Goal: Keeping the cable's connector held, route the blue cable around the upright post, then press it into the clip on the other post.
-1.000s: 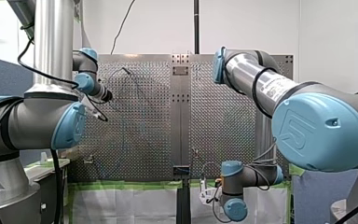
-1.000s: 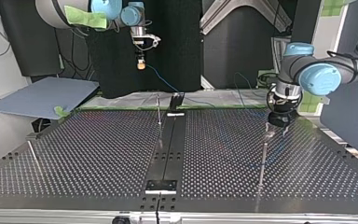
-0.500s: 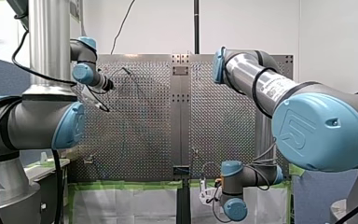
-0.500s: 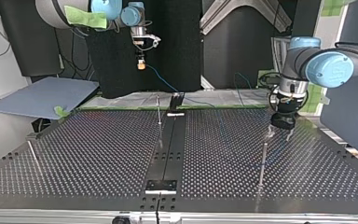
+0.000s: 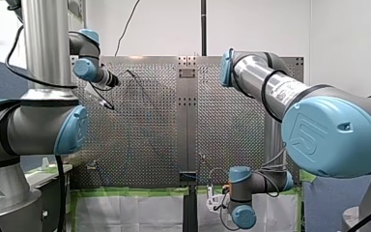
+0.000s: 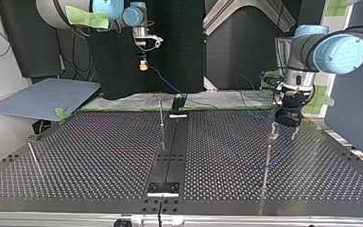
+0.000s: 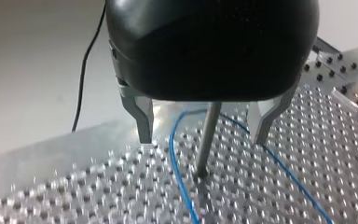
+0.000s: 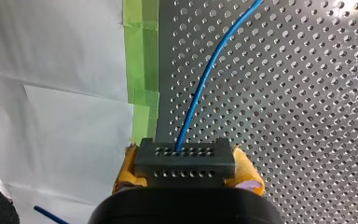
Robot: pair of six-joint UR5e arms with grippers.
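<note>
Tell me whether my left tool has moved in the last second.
Yes: in the front view my left tool has shifted up the view, toward the table's far edge.

- Perforated metal table (image 6: 99,156), divided by a dark centre strip (image 6: 171,151), with slim upright posts (image 6: 266,161) standing in its holes.
- Blue cable (image 7: 173,158) curves around one, apparently resting on the surface.
- Green tape (image 8: 141,56) lines one edge.

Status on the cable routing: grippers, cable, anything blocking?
Left gripper open, fingers straddling the post. Right gripper shut on connector. Cable loops round the post. No obstruction seen.
</note>
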